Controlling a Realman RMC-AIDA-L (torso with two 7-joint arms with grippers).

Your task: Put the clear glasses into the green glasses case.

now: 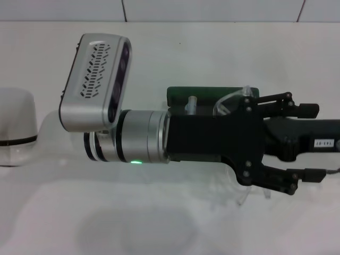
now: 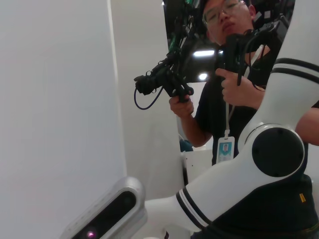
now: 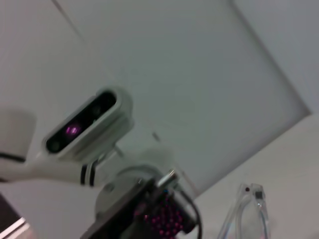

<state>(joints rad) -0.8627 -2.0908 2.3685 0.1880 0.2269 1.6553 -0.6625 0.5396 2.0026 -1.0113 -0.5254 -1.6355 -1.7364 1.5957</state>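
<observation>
- Glasses not yet in case, as far as visible; seating them looks left to do.
- green glasses case lies on the bench past centre, toward 12 o'clock, mostly hidden by the arm; only its far edge shows, so open or closed cannot be told.
- clear glasses are at the case's 3 o'clock end, lens curve showing just above the black wrist; whether resting on or beside the case or held cannot be told. Clear bits also show below the arm near 5 o'clock.
- left hand reaches across frame toward 3 o'clock, fingers spread wide apart, holding nothing.
- right hand: black body sits between those fingers at 3 o'clock; its fingers not seen, state cannot be told, nor whether it holds the glasses.
- Remaining, my guess: seat glasses in case.
- bench plain white, faint shadows.
- Room: white wall; a person holding a black handheld rig stands behind the robot.
</observation>
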